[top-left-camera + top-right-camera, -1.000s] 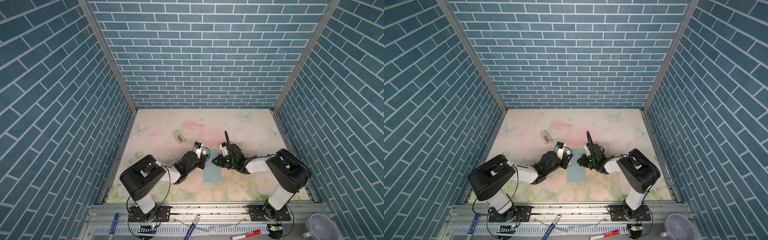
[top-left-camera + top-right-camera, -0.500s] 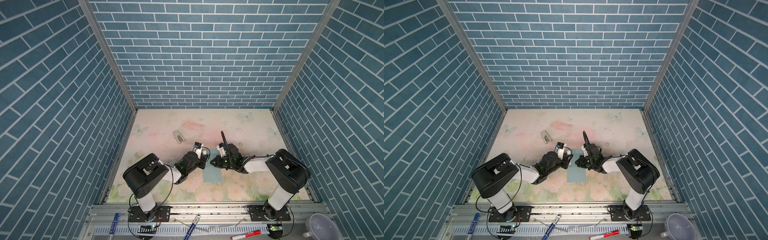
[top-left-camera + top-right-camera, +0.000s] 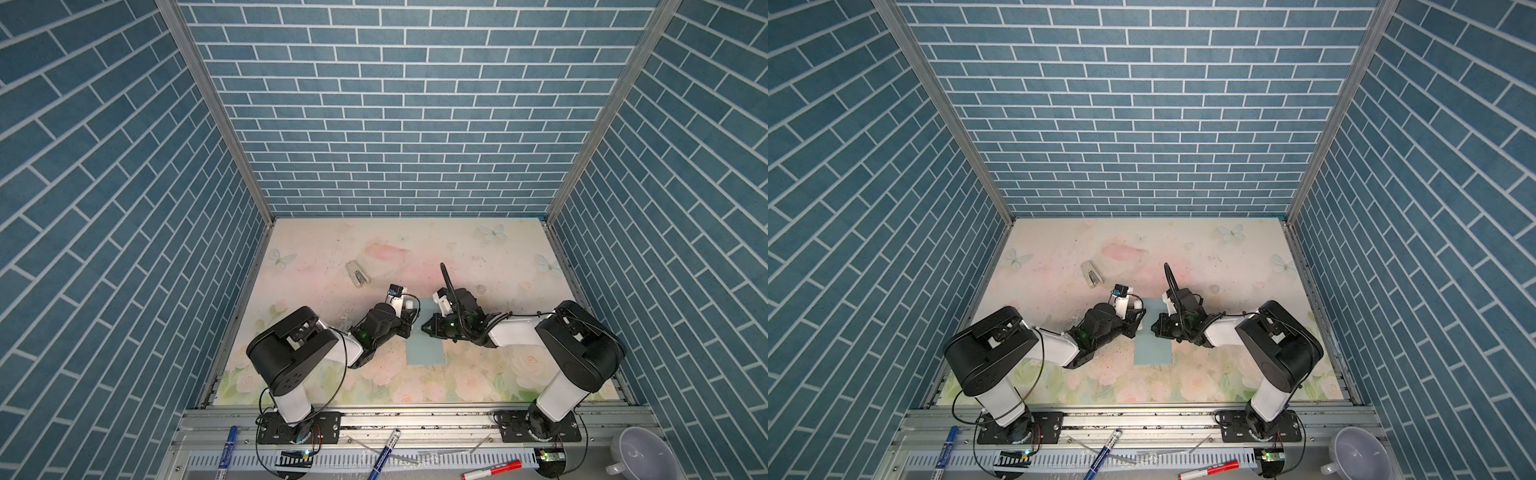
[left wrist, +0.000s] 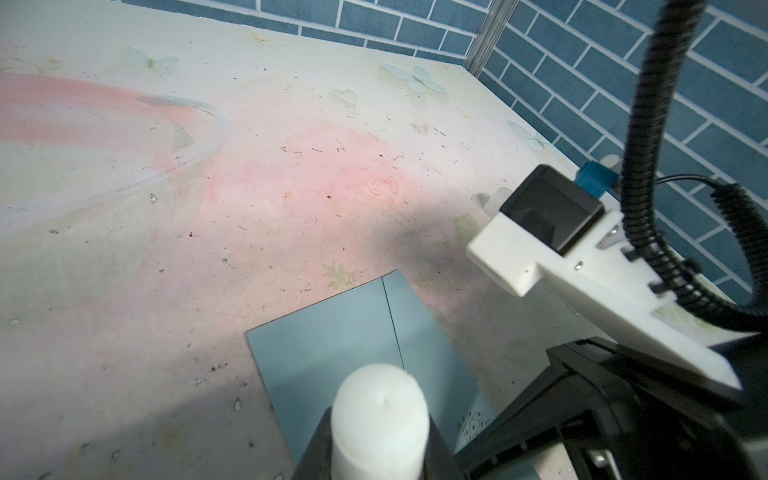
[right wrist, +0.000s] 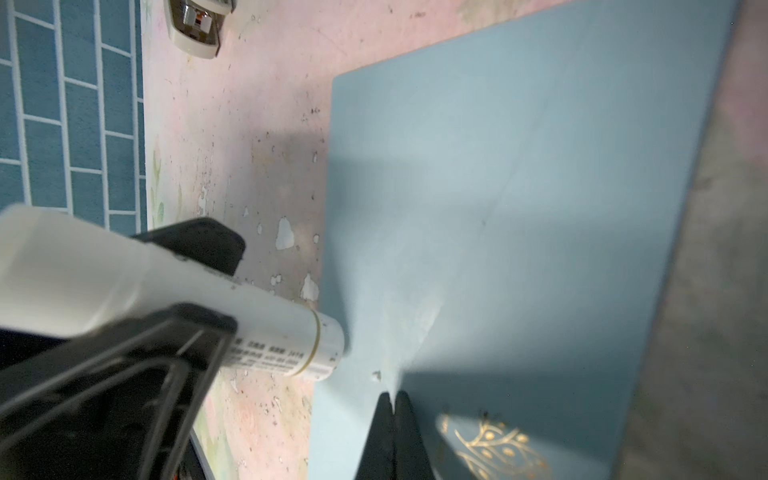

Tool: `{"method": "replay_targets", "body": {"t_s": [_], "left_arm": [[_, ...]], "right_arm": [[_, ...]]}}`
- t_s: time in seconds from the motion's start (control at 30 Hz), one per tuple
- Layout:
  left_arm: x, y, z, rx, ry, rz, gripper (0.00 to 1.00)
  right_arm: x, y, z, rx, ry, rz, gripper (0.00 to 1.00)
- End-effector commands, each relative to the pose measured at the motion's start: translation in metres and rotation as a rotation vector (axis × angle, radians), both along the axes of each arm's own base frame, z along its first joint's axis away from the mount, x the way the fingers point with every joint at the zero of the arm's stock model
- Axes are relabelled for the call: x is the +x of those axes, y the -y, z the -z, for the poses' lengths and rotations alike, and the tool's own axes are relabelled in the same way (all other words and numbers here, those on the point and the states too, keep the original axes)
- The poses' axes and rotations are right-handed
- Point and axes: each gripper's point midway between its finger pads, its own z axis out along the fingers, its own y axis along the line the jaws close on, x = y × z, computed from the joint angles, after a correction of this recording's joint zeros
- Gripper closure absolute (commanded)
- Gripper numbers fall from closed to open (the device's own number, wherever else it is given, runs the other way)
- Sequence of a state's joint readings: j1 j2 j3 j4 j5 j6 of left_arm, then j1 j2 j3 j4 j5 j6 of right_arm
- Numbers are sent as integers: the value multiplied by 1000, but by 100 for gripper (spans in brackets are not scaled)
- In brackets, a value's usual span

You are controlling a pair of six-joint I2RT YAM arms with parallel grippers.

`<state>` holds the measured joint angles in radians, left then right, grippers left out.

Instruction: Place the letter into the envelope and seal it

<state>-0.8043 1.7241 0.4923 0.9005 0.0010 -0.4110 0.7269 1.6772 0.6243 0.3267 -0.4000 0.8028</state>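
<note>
Teal envelope (image 3: 426, 351) flat on table (image 3: 374, 249) — contents out of sight

Black-and-white arms (image 3: 337, 354), corrugated black cables (image 4: 642, 124)

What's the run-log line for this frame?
left pincer: shut on glue stick; right pincer: shut, tips on envelope; envelope: lying flat; letter: not visible
</note>
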Motion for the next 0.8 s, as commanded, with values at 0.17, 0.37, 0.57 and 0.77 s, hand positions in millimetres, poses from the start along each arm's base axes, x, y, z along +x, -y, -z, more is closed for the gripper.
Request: {"method": "replay_targets", "body": {"t_s": [0.17,0.37,0.57,0.77], "left_arm": [[-2,1,13,29,-26,1,100],[-2,1,14,32,-28,2,100],[-2,0,14,34,-29,-1,100],[-2,0,14,32,-29,-2,100]], "right_arm": [[-35,28,31,-137,-89,-31,100],[-49,38,34,-153,-110,-25,100],[-67,54,35,-177,-128,-11,100],[-69,62,29,-186,-107,13,100]]}}
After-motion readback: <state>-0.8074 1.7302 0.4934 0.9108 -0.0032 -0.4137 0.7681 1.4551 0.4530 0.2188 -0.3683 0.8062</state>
